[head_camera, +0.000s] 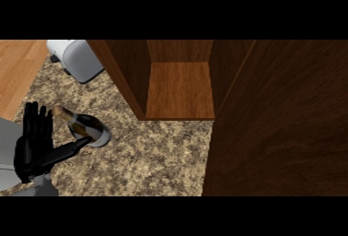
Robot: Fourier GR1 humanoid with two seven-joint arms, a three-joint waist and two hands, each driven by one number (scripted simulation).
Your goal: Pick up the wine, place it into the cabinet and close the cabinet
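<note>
Resting beside the wine (87,126), left hand (34,143), fingers straight, thumb perhaps touching it.

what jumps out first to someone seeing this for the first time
The open wooden cabinet at top centre, its inside bare, with its dark door filling the right side. Then the wine bottle lying on the speckled counter at left, right beside the left hand, whose fingers are straight and whose thumb touches the bottle. A grey appliance sits at top left.
</note>
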